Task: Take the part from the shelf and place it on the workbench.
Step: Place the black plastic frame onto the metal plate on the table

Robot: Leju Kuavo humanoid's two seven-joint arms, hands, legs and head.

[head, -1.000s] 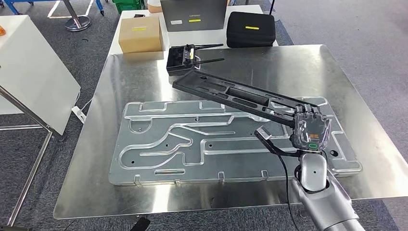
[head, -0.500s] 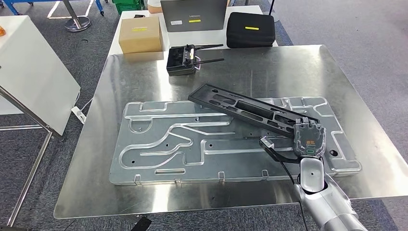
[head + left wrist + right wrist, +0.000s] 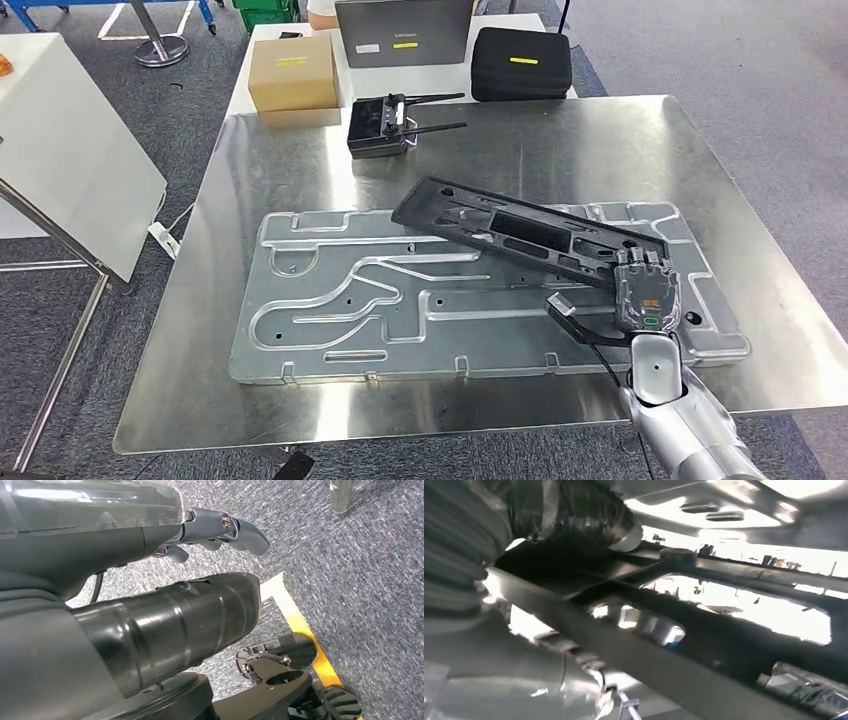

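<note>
Letting go of the near end of the long black part, the right hand sits low over the workbench, fingers open over the part's edge. The part runs diagonally away from the hand toward the middle of the bench, lying across the far right area of the big grey metal plate. Whether its far end touches the plate, I cannot tell. From the right wrist camera the part is a dark ribbed frame close against the hand, with bright metal showing through its openings.

The left hand hangs down beside the robot over grey carpet, its fingers loosely apart and holding nothing; a yellow floor line runs beneath it.

At the bench's far edge sits a black remote with two antennas. On the table behind it are a cardboard box, a laptop and a black case.
</note>
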